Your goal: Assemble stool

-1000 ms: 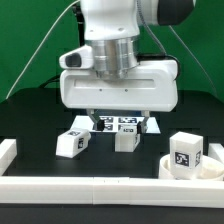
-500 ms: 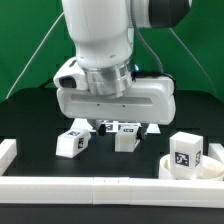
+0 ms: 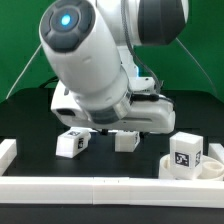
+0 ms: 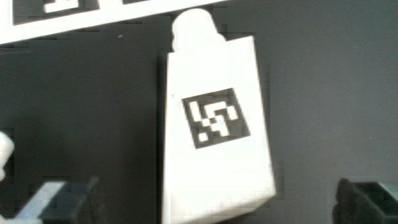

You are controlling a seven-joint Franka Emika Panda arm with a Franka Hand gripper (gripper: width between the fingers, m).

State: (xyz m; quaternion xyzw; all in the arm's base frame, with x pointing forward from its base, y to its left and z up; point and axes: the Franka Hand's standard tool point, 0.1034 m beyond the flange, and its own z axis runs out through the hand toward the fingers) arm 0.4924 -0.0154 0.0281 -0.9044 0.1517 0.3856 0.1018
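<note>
On the table [image 3: 25, 125], the exterior view shows a left leg [image 3: 69, 143], a middle leg [image 3: 125, 142] below the arm [image 3: 95, 60], and a third leg [image 3: 186, 152] on the seat [image 3: 203, 171]. In the wrist view the fingers [image 4: 370, 200] gape wide, gripping nothing, either side of a tagged leg [image 4: 217, 120] lying flat.

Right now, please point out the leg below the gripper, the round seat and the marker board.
leg [image 4: 215, 118]: wrist view, on its square tag.
round seat [image 3: 168, 166]: exterior view, on its bare rim.
marker board [image 4: 125, 15]: wrist view, on its white margin.
</note>
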